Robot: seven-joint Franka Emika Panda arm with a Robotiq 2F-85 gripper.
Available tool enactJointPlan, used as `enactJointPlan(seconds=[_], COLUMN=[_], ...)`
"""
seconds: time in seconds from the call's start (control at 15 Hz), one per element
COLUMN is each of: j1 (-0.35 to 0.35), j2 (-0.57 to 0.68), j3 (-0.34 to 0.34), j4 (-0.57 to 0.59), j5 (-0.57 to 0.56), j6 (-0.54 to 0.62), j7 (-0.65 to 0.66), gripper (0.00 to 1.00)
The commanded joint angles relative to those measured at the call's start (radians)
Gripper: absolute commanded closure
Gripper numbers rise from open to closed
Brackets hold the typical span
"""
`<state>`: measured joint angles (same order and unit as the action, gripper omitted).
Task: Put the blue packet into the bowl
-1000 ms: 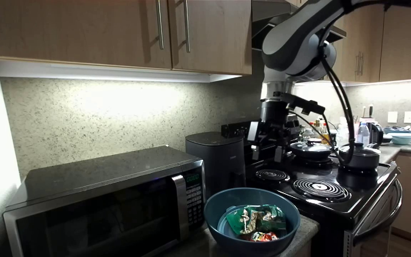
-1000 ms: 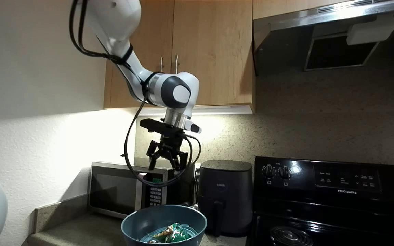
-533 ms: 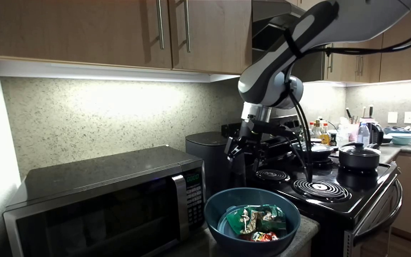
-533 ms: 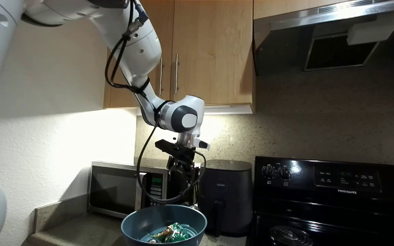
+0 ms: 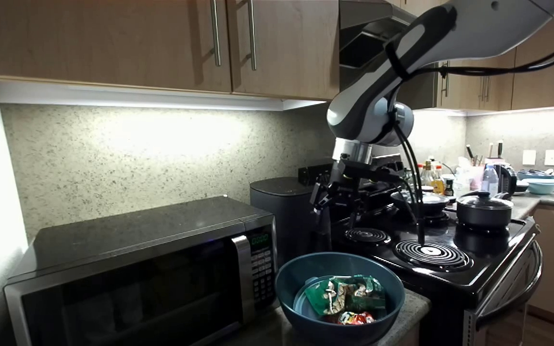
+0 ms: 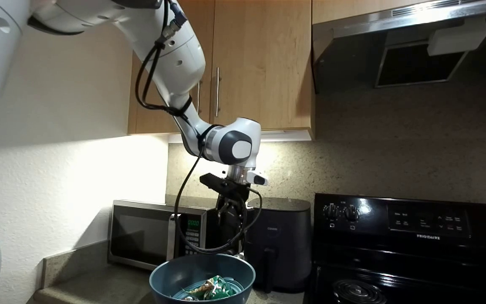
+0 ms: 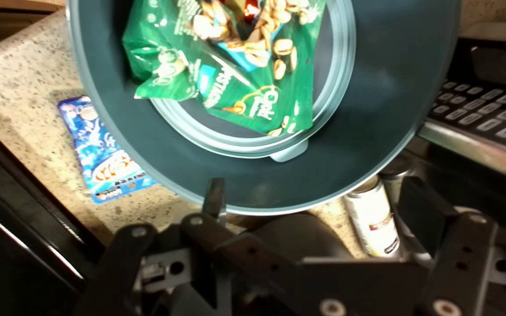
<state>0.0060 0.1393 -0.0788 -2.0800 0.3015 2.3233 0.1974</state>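
The blue packet (image 7: 103,153) lies flat on the counter beside the bowl in the wrist view, on the stove side, partly hidden by the bowl's rim. It is hidden in both exterior views. The large teal bowl (image 7: 393,87) stands on the counter and shows in both exterior views (image 5: 339,334) (image 6: 169,278). It holds a green packet (image 7: 244,96) and a red packet (image 5: 354,318). My gripper (image 7: 315,193) is open and empty. In both exterior views (image 5: 335,217) (image 6: 228,221) it hangs above the bowl's height, near the air fryer.
The black air fryer (image 6: 277,240) stands behind the bowl. The microwave (image 5: 137,283) is beside the bowl, and the stove (image 5: 450,278) is on the bowl's other side. A white can (image 7: 374,219) stands near the bowl's rim. Cabinets (image 5: 113,43) hang above.
The arm has come down and the gripper is lower, nearer the bowl and air fryer. In the last half second it shifted slightly toward the stove. The bowl and its packets have not moved.
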Motion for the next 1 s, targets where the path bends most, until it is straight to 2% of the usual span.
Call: enactJointPlan(seconds=[0.0, 0.2, 0.53, 0.6, 0.93], j1=[-0.048, -0.072, -0.113, -0.112, -0.115], j2=[-0.06, -0.119, -0.213, -0.145, -0.147], j3=[-0.035, -0.065, -0.082, -0.074, -0.071], j4=[-0.095, -0.188, -0.309, -0.239, -0.242], j5=[-0.038, -0.06, -0.042, -0.04, -0.04], j6=[0.058, 0.088, 0.043, 0.049, 0.049], j7=[0.129, 0.242, 0.377, 0.316, 0.321], gripper=[0.0, 0.0, 0.0, 0.0, 0.0])
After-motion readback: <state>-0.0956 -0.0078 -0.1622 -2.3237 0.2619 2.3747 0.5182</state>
